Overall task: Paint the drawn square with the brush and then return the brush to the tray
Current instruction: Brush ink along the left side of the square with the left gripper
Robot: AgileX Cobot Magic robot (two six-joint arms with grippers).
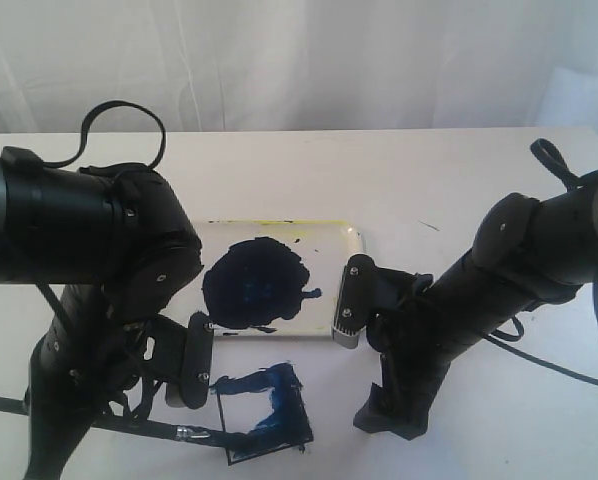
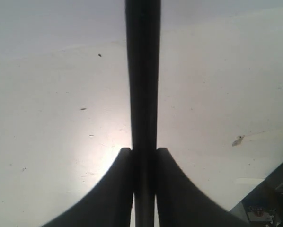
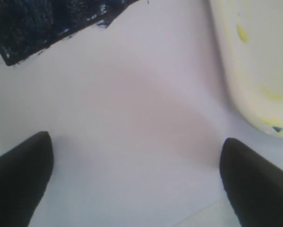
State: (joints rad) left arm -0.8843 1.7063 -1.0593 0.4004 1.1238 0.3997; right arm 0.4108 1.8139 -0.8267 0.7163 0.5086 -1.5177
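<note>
The brush (image 1: 99, 420) lies low and nearly flat over the paper, and its dark tip reaches the lower left corner of the drawn square (image 1: 241, 412). Dark blue smears cover the square's top and right side, while its middle is white. My left gripper (image 1: 129, 415) is shut on the brush handle (image 2: 142, 71), which runs straight out between the fingers (image 2: 118, 189). Behind the square sits the white tray (image 1: 347, 245) with its big dark paint blob (image 1: 257, 283). My right gripper (image 1: 387, 418) stands open and empty just right of the square, over bare paper (image 3: 136, 139).
The tray's yellow-stained corner (image 3: 255, 61) and the smeared edge of the square (image 3: 37, 23) show in the right wrist view. White table (image 1: 459, 170) stretches behind and to the right. A white curtain (image 1: 299, 60) hangs at the back.
</note>
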